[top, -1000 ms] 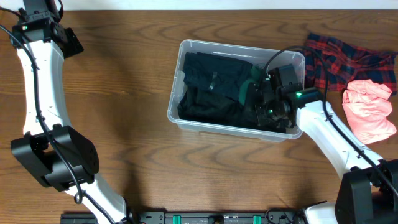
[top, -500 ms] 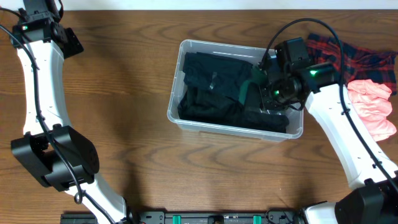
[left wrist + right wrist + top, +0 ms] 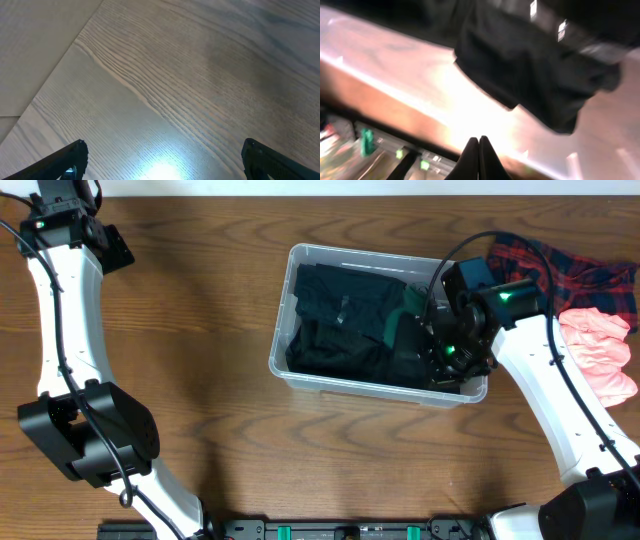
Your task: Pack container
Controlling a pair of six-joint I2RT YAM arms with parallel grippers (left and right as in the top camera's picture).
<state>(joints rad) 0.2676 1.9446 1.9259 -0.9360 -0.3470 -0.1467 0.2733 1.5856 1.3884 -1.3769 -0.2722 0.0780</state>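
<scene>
Container [image 3: 340, 383], central on the table [image 3: 200, 330], holds dark clothing [image 3: 345, 315]; judged rigid, light, slick plastic, best gripped at the rim. Right gripper [image 3: 479, 145] clenched empty inside it; left gripper [image 3: 164, 150] spread wide, well apart.

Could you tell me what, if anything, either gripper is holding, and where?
Nothing: the right gripper is shut empty near the dark clothes; the left gripper hangs open.

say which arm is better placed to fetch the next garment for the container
Probably right. The right tool, shut, sits at the container's right end, close to the red plaid cloth and pink garment on the table. The left tool hangs open over bare wood at the far corner.
</scene>
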